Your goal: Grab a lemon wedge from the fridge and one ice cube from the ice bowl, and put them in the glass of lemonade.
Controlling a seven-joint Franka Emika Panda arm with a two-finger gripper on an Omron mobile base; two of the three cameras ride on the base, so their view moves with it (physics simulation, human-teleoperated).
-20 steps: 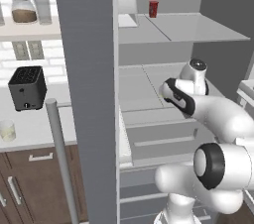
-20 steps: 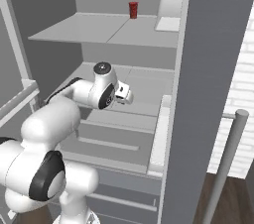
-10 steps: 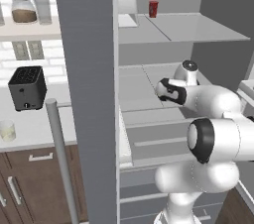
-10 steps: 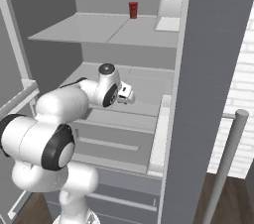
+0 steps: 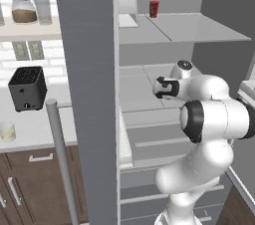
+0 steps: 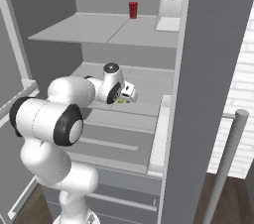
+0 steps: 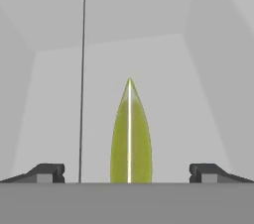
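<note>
The fridge (image 5: 89, 69) stands open and my arm reaches in over its middle shelf (image 6: 144, 82). The lemon wedge (image 7: 130, 134), a small yellow-green slice, lies on that shelf pointing away from the hand. It sits midway between my gripper's (image 7: 128, 173) widely parted fingertips (image 7: 47, 172), which do not touch it. From the right base view the wedge (image 6: 120, 100) peeks out just under the gripper (image 6: 125, 97). The gripper (image 5: 158, 88) is open. The glass of lemonade (image 5: 7, 130) stands on the counter at far left. The ice bowl and ice cube are out of view.
The open fridge door (image 5: 87, 119) with its bar handle (image 5: 60, 159) stands between arm and counter. A black toaster (image 5: 27, 87) sits on the counter. A red cup (image 5: 154, 8) and a white box (image 5: 127, 5) rest on the upper shelf.
The arm has stretched deeper into the fridge, carrying the hand left along the middle shelf until it sits over the lemon wedge. The jaws stay open.
</note>
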